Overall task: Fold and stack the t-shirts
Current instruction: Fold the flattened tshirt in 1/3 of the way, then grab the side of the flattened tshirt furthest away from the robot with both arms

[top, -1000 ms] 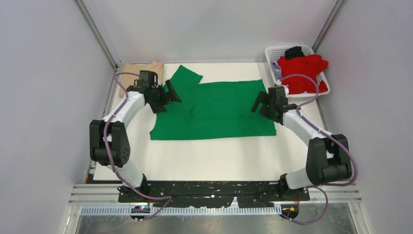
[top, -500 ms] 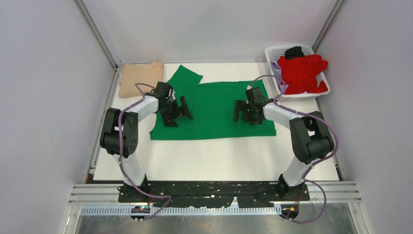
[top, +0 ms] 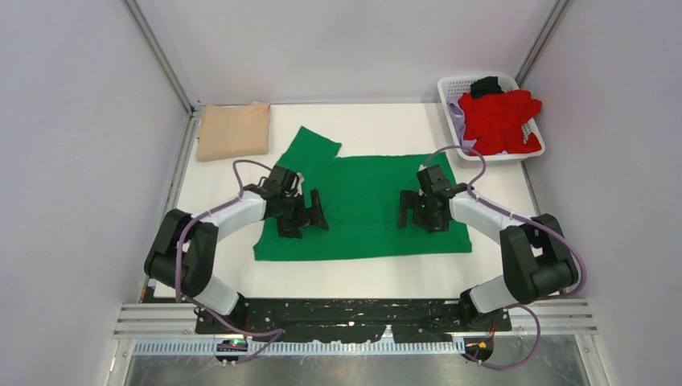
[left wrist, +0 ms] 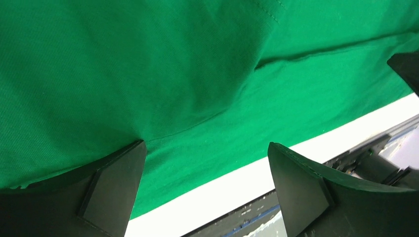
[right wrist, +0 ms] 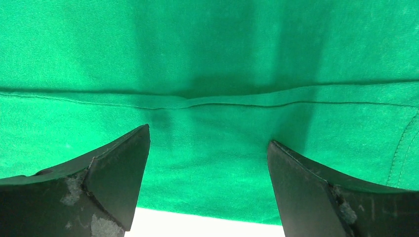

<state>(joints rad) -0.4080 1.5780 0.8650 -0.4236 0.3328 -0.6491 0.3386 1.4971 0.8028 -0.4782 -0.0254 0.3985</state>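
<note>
The green t-shirt (top: 362, 201) lies spread on the tabletop (top: 362, 277), directly beneath the left gripper (top: 304, 219) and right gripper (top: 420, 214) — both with jaws apart, holding nothing. It looks soft, light and limp, so pinch the layered edge just ahead of each gripper's fingertips — thin cloth may slip.

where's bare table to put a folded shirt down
Free: the table strip between the green t-shirt and the arm bases; the far strip between the tan shirt and the basket. Crowded: the middle, left tool and right tool there.
</note>
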